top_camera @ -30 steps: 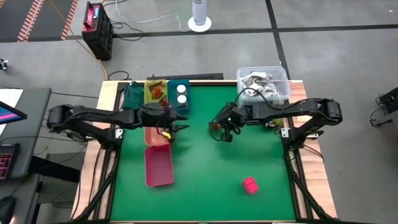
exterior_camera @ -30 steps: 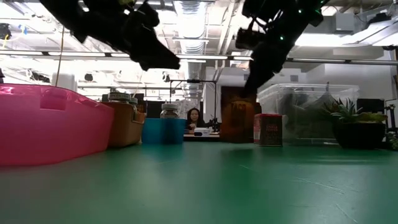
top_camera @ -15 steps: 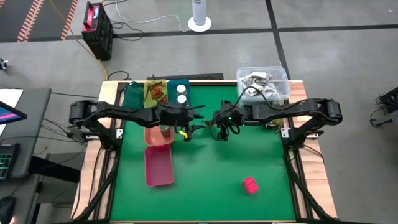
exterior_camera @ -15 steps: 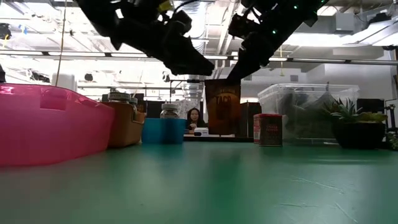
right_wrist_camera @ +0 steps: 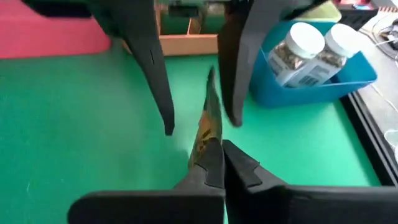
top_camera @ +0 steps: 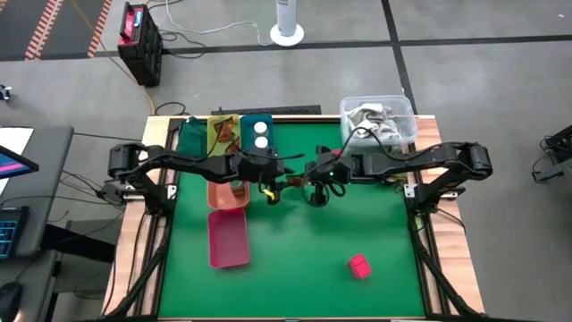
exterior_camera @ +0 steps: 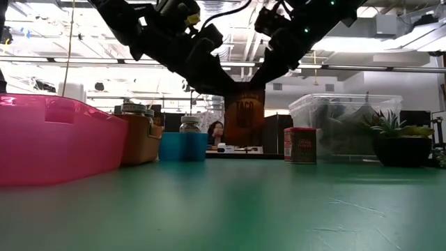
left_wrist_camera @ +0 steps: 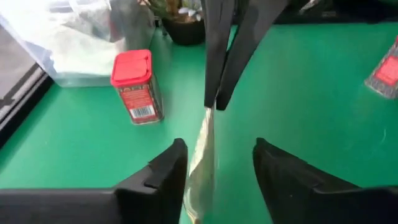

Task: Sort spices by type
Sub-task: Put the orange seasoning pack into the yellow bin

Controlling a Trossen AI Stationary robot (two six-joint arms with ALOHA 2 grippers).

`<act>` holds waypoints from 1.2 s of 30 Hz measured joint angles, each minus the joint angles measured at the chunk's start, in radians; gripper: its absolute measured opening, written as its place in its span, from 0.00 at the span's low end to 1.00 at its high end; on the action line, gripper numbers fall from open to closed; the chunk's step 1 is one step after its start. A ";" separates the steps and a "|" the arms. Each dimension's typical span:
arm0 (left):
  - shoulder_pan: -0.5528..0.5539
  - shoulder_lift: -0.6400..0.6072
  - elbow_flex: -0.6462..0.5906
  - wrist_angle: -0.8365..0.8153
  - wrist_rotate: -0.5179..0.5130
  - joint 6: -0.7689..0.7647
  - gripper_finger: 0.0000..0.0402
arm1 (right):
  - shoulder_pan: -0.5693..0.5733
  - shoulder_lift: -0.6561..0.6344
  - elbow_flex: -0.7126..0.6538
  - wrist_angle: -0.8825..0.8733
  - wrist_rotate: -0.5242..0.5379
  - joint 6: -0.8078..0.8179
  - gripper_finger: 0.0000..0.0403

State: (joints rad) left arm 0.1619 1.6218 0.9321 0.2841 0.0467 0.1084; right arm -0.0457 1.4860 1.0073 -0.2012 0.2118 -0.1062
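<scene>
Midair, the right gripper (right_wrist_camera: 214,163) pinches an orange-brown sachet (right_wrist_camera: 205,127) edge-on above the table, apparently a handover: the left gripper (left_wrist_camera: 214,167) faces it, fingers spread to either side of the packet, likely to carry it toward the trays (top_camera: 229,240) behind it.

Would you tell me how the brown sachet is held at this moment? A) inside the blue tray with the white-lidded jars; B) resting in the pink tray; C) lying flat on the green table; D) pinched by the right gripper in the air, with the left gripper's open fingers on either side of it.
D: the right gripper is shut on the sachet above the table, and the left gripper stands open around it.
</scene>
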 joint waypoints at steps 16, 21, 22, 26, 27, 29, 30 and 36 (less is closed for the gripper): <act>0.005 -0.001 0.000 0.000 -0.006 0.055 0.00 | 0.039 0.000 0.001 -0.017 0.002 0.053 0.32; 0.021 -0.051 0.000 -0.056 -0.006 0.054 0.00 | 0.038 -0.025 0.001 -0.113 0.004 0.099 0.50; 0.025 -0.072 0.000 -0.067 -0.006 0.054 0.00 | 0.038 -0.039 0.001 -0.128 0.011 0.115 0.53; 0.048 -0.176 0.000 -0.111 -0.017 0.073 0.00 | 0.062 -0.079 -0.012 -0.155 0.083 0.172 0.61; 0.055 -0.200 0.000 -0.115 -0.028 0.082 0.00 | 0.072 -0.088 -0.027 -0.145 0.099 0.180 0.61; 0.075 -0.257 0.000 -0.142 -0.063 0.107 0.00 | 0.097 -0.101 -0.057 -0.095 0.123 0.191 0.62; 0.086 -0.282 0.000 -0.155 -0.081 0.121 0.00 | 0.109 -0.104 -0.079 -0.052 0.131 0.195 0.62; 0.200 -0.406 0.000 -0.181 -0.124 0.170 0.00 | 0.161 -0.110 -0.206 0.195 0.137 0.212 0.62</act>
State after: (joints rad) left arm 0.3618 1.2157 0.9321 0.1034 -0.0772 0.2780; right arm 0.1157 1.3758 0.8017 -0.0063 0.3488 0.1059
